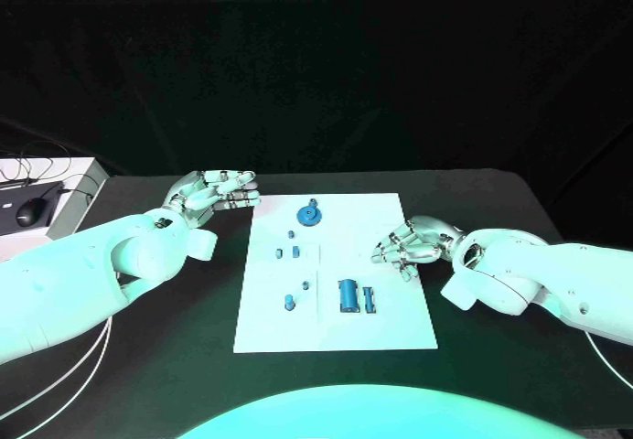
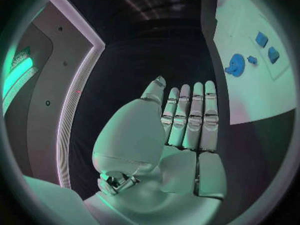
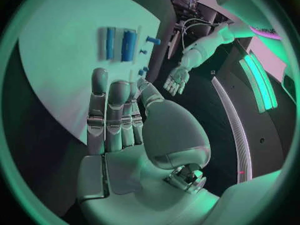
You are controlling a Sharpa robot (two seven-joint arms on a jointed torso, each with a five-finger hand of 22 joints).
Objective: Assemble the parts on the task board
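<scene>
While both the left hand (image 1: 211, 197) and right hand (image 1: 408, 243) hover open and empty beside the task board (image 1: 382, 329), the right should probably reach left for the blue block (image 1: 348, 295), fingers closing squarely.

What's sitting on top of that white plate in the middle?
On the task board lie small blue parts: a round wheel-like piece at the far end, a larger block with a thin bar beside it, and several tiny pegs. Anything beneath the board is hidden.

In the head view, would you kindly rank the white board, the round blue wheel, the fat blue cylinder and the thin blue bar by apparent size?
Largest to smallest:
1. white board
2. fat blue cylinder and round blue wheel, too alike to rank
3. thin blue bar
</scene>
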